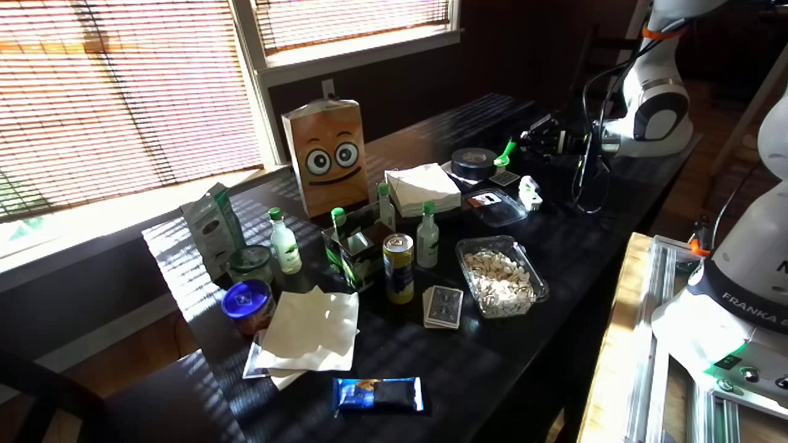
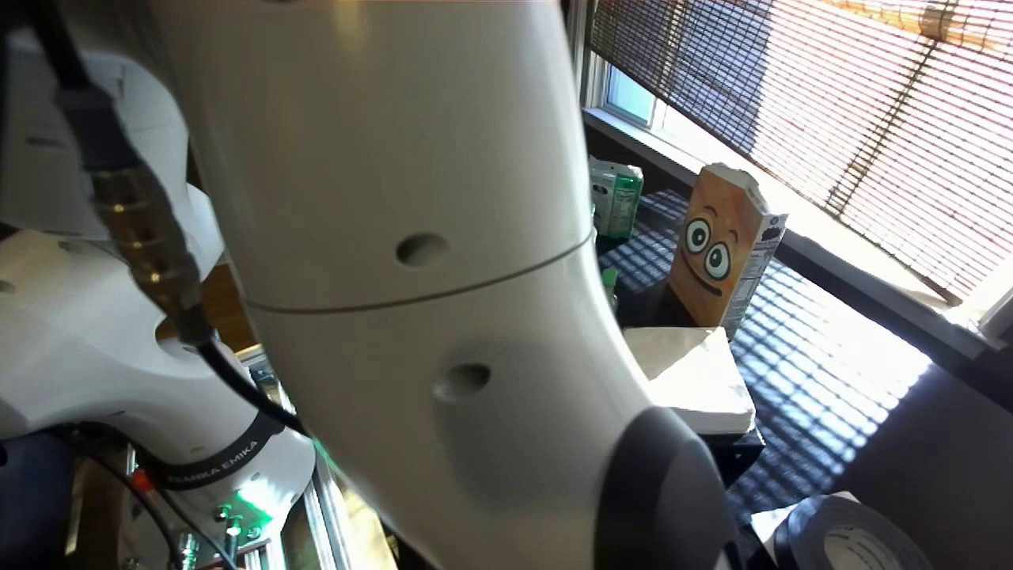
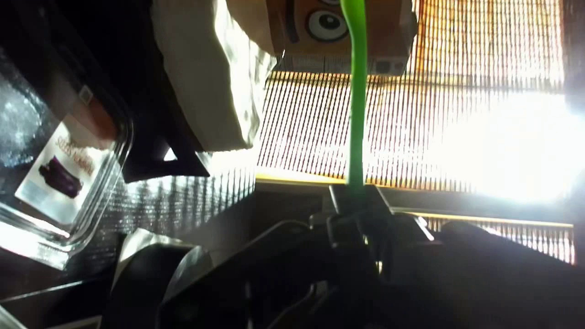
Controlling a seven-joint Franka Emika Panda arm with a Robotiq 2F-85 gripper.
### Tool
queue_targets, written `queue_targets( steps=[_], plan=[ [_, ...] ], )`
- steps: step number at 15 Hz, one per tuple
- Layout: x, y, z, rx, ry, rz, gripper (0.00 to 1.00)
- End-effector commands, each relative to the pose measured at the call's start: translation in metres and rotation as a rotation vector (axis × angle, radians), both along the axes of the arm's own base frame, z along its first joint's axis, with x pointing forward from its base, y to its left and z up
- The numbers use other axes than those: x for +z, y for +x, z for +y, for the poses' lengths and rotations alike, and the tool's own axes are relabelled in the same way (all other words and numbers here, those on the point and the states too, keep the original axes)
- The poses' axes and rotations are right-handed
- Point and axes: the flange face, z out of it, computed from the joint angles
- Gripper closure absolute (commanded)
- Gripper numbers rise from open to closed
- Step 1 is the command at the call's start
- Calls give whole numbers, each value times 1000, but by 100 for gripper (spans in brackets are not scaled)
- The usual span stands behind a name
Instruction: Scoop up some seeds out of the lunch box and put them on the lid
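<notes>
Many seeds (image 1: 500,277), an exterior view only

Home, woven blinds (image 1: 126,101), dark table (image 1: 394,344)

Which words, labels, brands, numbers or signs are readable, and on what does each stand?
"FRANKA EMIKA": dark band on the robot base
"N", cut off: robot's white shoulder
Lid's label: blurred, unreadable
Tape roll, orange carton, yellow can, blue packet, bottles, pouch, blue-lidded jar: print too small or blurred
</notes>
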Motion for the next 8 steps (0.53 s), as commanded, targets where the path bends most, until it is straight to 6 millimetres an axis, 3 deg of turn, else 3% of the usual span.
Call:
queue_targets(
  steps=[1,8],
  plan=[
    [-5,-2,-10,-121,-61,-6,97],
    [-13,3,-14,-239,-225,18,97]
  ],
)
